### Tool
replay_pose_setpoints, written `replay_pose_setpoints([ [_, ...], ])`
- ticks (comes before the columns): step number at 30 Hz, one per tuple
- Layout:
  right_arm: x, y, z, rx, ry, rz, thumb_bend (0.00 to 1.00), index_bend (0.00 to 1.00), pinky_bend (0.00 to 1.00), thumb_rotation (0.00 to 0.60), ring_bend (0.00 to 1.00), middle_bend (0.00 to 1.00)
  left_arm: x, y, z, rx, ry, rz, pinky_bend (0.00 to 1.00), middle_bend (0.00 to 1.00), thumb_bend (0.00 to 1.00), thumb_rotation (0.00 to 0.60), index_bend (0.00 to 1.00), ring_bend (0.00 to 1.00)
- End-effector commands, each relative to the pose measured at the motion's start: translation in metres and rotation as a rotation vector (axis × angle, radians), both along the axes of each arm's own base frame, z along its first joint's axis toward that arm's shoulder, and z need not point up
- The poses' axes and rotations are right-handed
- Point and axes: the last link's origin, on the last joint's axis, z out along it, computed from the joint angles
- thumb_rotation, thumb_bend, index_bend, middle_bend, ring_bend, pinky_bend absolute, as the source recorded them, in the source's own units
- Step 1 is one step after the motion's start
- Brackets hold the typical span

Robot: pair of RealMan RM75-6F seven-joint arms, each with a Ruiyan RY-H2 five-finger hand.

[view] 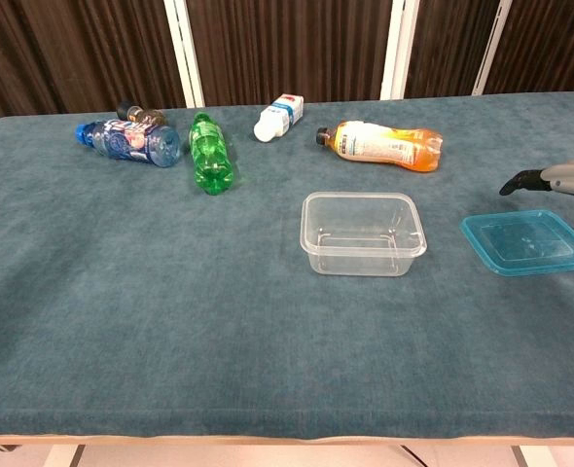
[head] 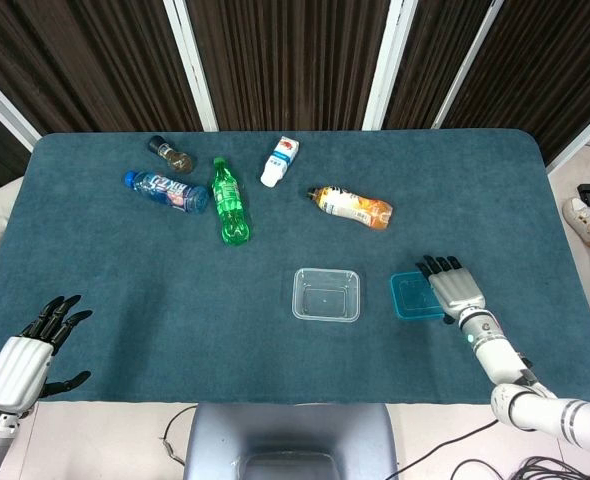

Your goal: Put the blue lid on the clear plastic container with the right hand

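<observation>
Right hand open, fingers spread over the blue lid (positioned for pickup). Clear plastic container just beside, uncovered.

Lid right of container (bottles behind), both on table.

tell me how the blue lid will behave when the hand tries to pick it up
The lid lies flat and thin on the cloth, so edges are probably hard to get under. It looks like light, thin plastic, likely to slide or flex a little. The right hand is over its right edge.
</observation>
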Motion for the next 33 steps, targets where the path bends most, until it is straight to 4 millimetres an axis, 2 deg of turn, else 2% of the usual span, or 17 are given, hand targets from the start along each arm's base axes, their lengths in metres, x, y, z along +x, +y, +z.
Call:
replay_pose_setpoints([
  [1, 0.0, -0.001, -0.005, 0.005, -0.009, -0.003, 0.28, 0.0, 0.05, 0.6, 0.0, 0.03, 0.0, 0.0, 0.0, -0.001, -0.001, 0.001, 0.34, 0.06, 0.49, 0.6, 0.2, 0.05],
  [7, 0.0, -0.004, -0.008, 0.0, -0.026, -0.004, 0.28, 0.0, 0.06, 0.6, 0.03, 0.07, 0.0, 0.0, 0.001, -0.003, -0.003, -0.004, 0.34, 0.06, 0.49, 0.6, 0.2, 0.05],
  [15, -0.003, -0.006, -0.013, 0.003, -0.041, -0.006, 0.29, 0.0, 0.16, 0.6, 0.14, 0.11, 0.0, -0.001, 0.001, -0.007, -0.005, -0.006, 0.34, 0.07, 0.49, 0.6, 0.2, 0.05],
  [27, -0.009, -0.008, -0.022, 0.02, -0.051, -0.036, 0.29, 0.0, 0.19, 0.6, 0.16, 0.13, 0.0, -0.002, 0.002, -0.01, -0.007, -0.009, 0.34, 0.07, 0.49, 0.6, 0.2, 0.05],
  [30, -0.011, -0.008, -0.023, 0.021, -0.049, -0.037, 0.3, 0.0, 0.24, 0.6, 0.2, 0.17, 0.0, -0.002, 0.002, -0.009, -0.008, -0.01, 0.34, 0.07, 0.49, 0.6, 0.2, 0.05],
  [33, -0.012, -0.007, -0.022, 0.02, -0.044, -0.035, 0.32, 0.06, 0.31, 0.6, 0.28, 0.23, 0.0, -0.002, 0.002, -0.01, -0.009, -0.011, 0.34, 0.07, 0.49, 0.6, 0.2, 0.05],
])
